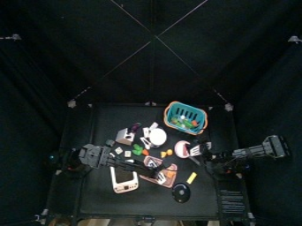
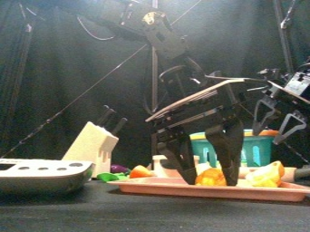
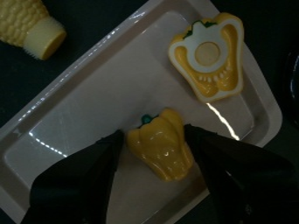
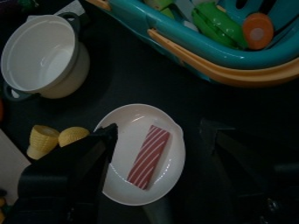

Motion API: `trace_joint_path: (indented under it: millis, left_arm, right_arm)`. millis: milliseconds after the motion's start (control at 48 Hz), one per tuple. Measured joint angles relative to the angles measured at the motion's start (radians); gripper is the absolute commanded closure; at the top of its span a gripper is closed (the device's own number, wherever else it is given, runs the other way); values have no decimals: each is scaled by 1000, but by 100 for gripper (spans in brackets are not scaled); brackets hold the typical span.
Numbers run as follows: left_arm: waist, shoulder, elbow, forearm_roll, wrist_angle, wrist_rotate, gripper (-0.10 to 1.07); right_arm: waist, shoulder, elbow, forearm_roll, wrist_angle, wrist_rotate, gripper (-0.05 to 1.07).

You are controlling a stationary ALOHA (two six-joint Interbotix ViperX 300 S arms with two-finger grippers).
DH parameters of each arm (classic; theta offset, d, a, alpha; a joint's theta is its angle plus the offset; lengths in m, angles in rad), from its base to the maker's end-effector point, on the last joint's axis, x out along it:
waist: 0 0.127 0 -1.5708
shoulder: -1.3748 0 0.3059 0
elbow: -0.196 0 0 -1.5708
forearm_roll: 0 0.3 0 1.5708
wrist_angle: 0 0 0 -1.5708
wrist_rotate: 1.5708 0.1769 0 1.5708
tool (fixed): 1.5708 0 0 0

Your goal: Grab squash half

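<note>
A yellow lobed squash half (image 3: 163, 147) with a green stem lies rounded side up on the pale pink tray (image 3: 82, 96). My left gripper (image 3: 163, 166) is open, one jaw on each side of this piece and close to it. A second yellow half (image 3: 211, 57) lies cut face up farther along the tray. In the front view the left gripper (image 2: 206, 170) hangs low over the tray (image 2: 145, 187). My right gripper (image 4: 158, 175) is wide open above a white plate (image 4: 122, 140) holding a red strip, and it holds nothing.
A teal basket (image 4: 176, 48) of toy vegetables and a white pot (image 4: 41, 57) stand beyond the plate. A bumpy yellow piece (image 3: 30, 26) lies off the tray. A pale knife block (image 2: 91, 145) and a flat white object (image 2: 43, 172) stand at the left.
</note>
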Motion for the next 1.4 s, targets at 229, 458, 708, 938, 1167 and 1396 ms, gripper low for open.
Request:
trace_joint_path:
  millis: [229, 458, 708, 938, 1167, 1396]
  left_arm:
    - [-2, 2, -2, 9, 9, 2, 13]
    - [-2, -6, -5, 31, 67, 6, 19]
    - [-5, -46, 5, 87, 144, 15, 19]
    - [-11, -72, 12, 112, 150, 67, 19]
    - [-11, -72, 14, 83, 141, 97, 19]
    - [-12, -72, 14, 55, 83, 97, 19]
  right_arm:
    - [0, 2, 0, 0, -2, 2, -2]
    - [0, 2, 0, 0, -2, 2, -2]
    - [0, 2, 3, 0, 0, 0, -2]
    - [0, 2, 5, 2, -2, 0, -2]
    - [0, 2, 8, 2, 0, 2, -2]
    - [0, 2, 8, 0, 0, 0, -2]
